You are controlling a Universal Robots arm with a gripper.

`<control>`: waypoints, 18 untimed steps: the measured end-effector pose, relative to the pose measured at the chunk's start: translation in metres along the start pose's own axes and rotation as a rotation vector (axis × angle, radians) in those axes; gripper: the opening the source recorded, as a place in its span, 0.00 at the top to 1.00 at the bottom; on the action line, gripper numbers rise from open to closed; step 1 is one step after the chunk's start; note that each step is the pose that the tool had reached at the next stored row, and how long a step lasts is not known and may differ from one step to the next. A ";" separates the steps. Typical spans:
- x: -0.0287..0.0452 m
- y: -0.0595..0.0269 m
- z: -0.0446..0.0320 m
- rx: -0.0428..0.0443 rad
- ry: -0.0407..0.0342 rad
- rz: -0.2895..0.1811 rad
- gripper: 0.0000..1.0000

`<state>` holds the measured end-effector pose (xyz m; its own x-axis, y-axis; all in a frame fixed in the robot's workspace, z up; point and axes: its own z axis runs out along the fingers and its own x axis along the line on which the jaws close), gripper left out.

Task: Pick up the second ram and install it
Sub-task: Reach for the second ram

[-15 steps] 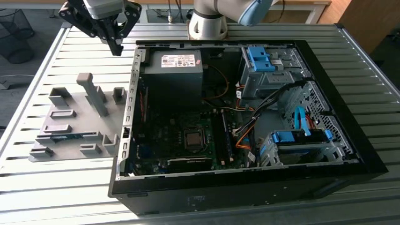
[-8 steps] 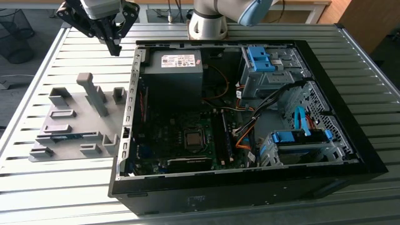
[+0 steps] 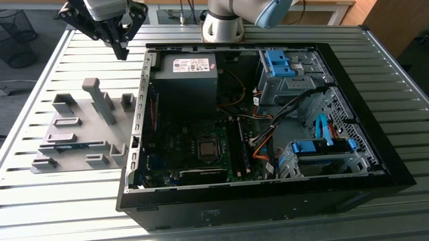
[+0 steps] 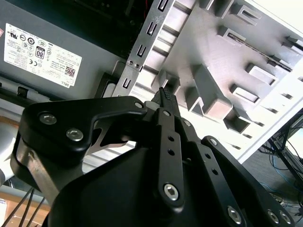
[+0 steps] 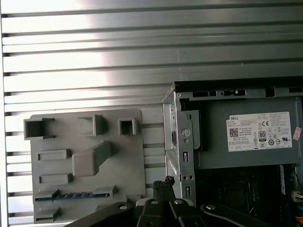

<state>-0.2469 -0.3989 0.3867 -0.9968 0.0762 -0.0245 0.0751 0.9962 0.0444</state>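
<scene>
Black two-finger gripper (image 3: pixel 122 50) hangs above the slatted metal bench (image 3: pixel 54 211), off the power-supply corner of the open black PC case (image 3: pixel 268 211). Its fingers are pressed together with nothing between them. The second ram (image 3: pixel 70 146) is a thin blue circuit-board stick of which just a narrow strip shows. It sits in a slot of the grey plastic holder plate (image 3: pixel 90 131) along the plate's edge farthest from the gripper — the slot probably keeps it upright for a top pinch.
</scene>
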 end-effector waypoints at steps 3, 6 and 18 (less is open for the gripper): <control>0.0012 -0.0001 0.0000 0.0000 0.0000 0.000 0.89; 0.0025 -0.0002 0.0000 0.0000 0.0000 0.000 0.89; 0.0078 -0.0006 0.0000 0.0001 0.0001 0.000 0.89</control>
<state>-0.2548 -0.3989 0.3865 -0.9968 0.0762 -0.0244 0.0751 0.9962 0.0443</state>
